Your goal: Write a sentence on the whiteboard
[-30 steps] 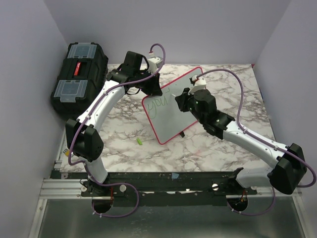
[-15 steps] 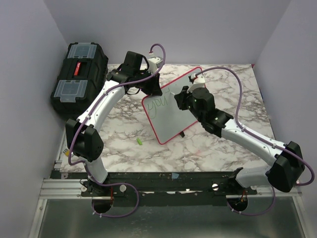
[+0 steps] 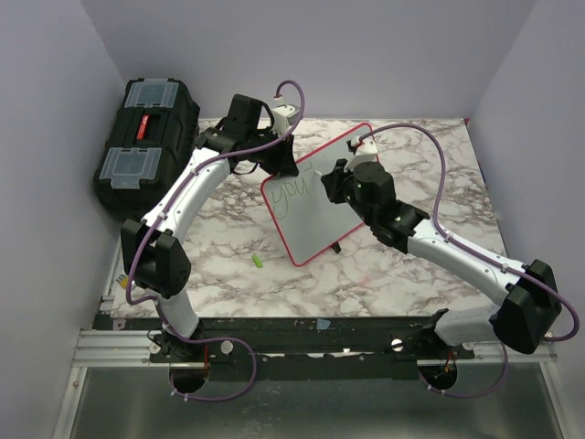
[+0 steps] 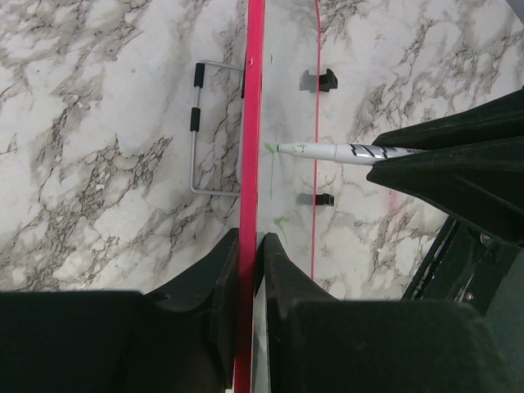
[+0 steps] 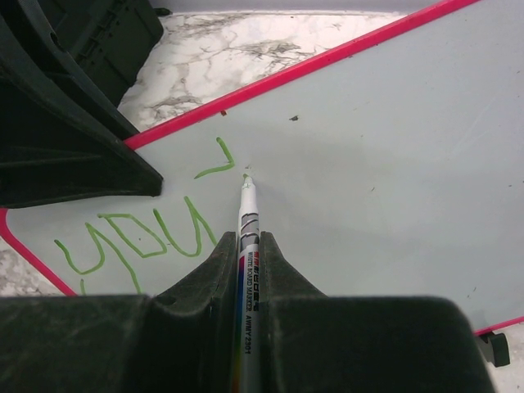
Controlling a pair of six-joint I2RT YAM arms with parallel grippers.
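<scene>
Against the whiteboard (image 3: 306, 229), my R claw (image 5: 246, 240) pinches the marker (image 5: 248, 205), tip beside the sentence (image 5: 139, 237); L claw (image 4: 250, 237) clamps its frame. Best w/ light, steady strokes.

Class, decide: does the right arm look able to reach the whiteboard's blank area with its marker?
Likely yes: the right gripper holds the marker at the whiteboard, and nothing covers its blank part.

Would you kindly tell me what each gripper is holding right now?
Left gripper: closed on the edge of the red-framed white rectangular whiteboard.
Right gripper: closed on the slim white green-tipped marker.
</scene>
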